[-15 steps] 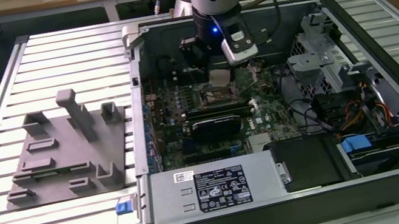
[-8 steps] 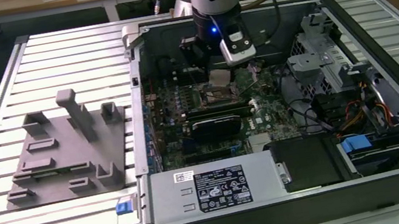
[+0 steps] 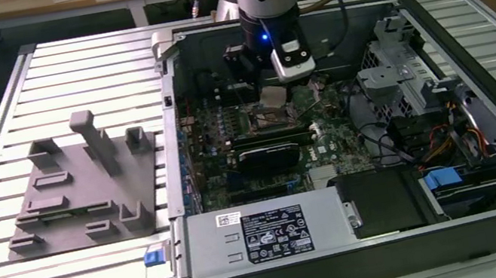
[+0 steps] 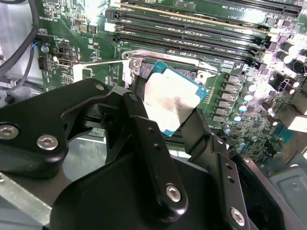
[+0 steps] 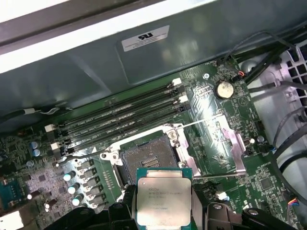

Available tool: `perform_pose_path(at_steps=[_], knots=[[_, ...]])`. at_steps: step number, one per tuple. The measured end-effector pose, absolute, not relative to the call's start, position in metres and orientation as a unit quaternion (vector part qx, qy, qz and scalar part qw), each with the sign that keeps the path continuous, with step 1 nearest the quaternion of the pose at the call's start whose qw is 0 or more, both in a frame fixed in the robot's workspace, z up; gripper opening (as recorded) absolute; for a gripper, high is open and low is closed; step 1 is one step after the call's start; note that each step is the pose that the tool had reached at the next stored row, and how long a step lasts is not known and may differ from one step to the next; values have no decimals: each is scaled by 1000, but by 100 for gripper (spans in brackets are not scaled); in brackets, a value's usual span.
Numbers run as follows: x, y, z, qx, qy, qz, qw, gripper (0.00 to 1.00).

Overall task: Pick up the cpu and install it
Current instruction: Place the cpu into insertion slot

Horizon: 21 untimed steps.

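Note:
My gripper (image 4: 168,106) is shut on the cpu (image 4: 173,98), a flat silver square with a pale teal rim, and its black fingers (image 4: 144,124) press on two opposite edges. In the first wrist view the cpu (image 5: 163,196) hangs just short of the open dark socket (image 5: 147,155) on the green motherboard, level and above it, not touching. The socket's metal load plate (image 5: 225,143) is swung open to one side. From the exterior view, the gripper (image 3: 272,93) holds the cpu (image 3: 273,97) low inside the open computer case, over the socket (image 3: 270,114).
The case (image 3: 209,35) lies open on a slatted metal table (image 3: 62,72). A grey plastic fixture (image 3: 83,191) sits at the exterior view's left. Memory slots (image 5: 120,120), a power supply (image 3: 264,232), a drive cage (image 3: 400,74) and cables (image 3: 412,140) crowd the socket.

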<state>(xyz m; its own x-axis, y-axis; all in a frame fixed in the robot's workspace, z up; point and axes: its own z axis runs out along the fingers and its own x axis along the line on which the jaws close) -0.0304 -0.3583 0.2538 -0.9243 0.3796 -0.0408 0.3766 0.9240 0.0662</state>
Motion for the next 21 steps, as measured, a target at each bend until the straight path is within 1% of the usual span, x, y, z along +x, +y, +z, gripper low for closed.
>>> perform_pose_path(at_steps=[21], knots=[[-30,-358,254,263,964,27,28,54]])
